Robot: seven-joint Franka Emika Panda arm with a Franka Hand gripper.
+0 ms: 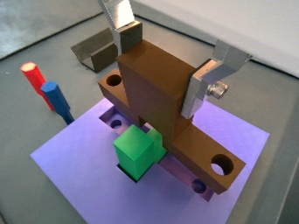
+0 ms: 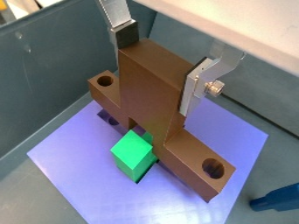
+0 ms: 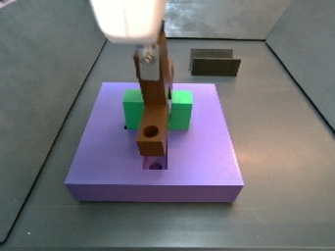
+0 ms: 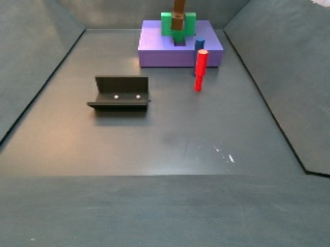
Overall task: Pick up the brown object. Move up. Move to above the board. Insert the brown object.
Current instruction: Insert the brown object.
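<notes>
The brown object [image 1: 152,87] [image 2: 152,87] has its long bar held just above the central slot of the lavender board [image 1: 82,166] [image 2: 76,162], with its thick block standing upright. A round hole shows near each end of the bar. My gripper [image 1: 163,70] [image 2: 158,66] is above the board and shut on the upright block, one finger on each opposite face near its top. In a side view the brown object [image 3: 153,118] runs along the board [image 3: 197,162] beside the green block [image 3: 181,108]. The same green block [image 1: 140,149] sits right against the bar.
A red peg [image 1: 35,79] and a blue peg [image 1: 56,101] stand on the floor just off one edge of the board. The fixture [image 3: 216,64] [image 4: 120,94] stands on the floor apart from the board. Grey walls enclose the floor.
</notes>
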